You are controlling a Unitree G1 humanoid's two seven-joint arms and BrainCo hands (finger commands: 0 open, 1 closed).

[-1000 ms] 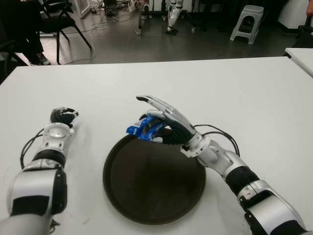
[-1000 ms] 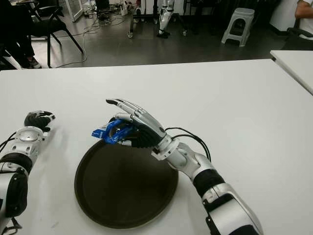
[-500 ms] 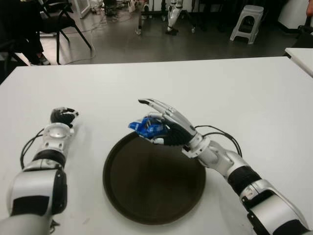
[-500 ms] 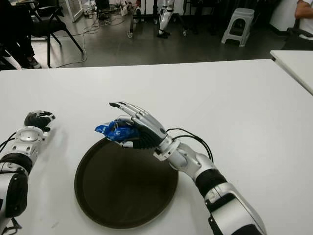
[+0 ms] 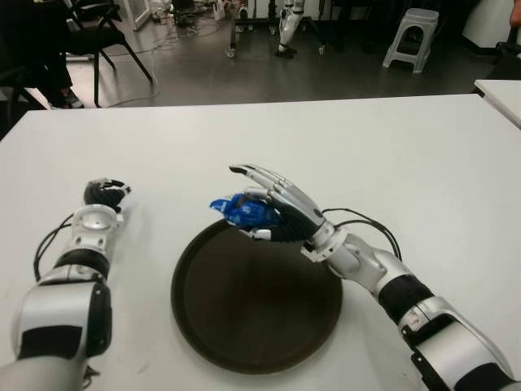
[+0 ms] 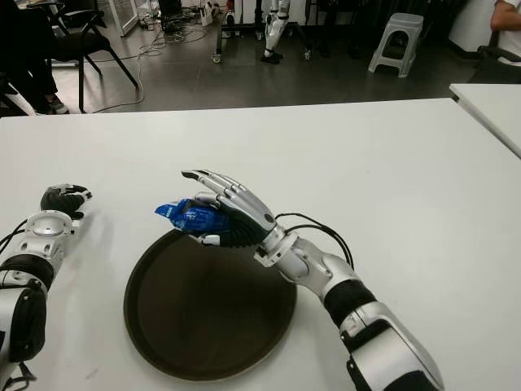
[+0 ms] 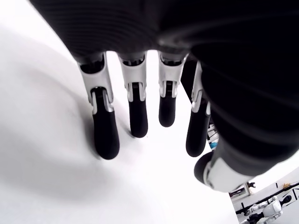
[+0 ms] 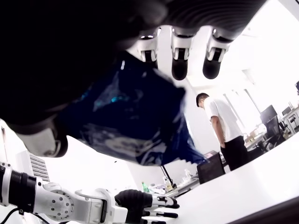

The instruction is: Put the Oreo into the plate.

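Oreo (image 5: 241, 209), a blue packet, sits clamped under the curled fingers of the right hand (image 5: 273, 208), its long axis jutting past the fingertips toward the left hand (image 5: 104, 194), while the plate (image 5: 244, 322) lies just below and in front of the palm.

One Oreo pack (image 5: 242, 210), one plate (image 5: 244, 318), two robot hands: left (image 5: 104, 193), right (image 5: 273, 208).

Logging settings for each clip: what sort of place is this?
Likely a robotics lab or office: white table, plastic stool and floor cables behind, and the right hand holding the Oreo pack.
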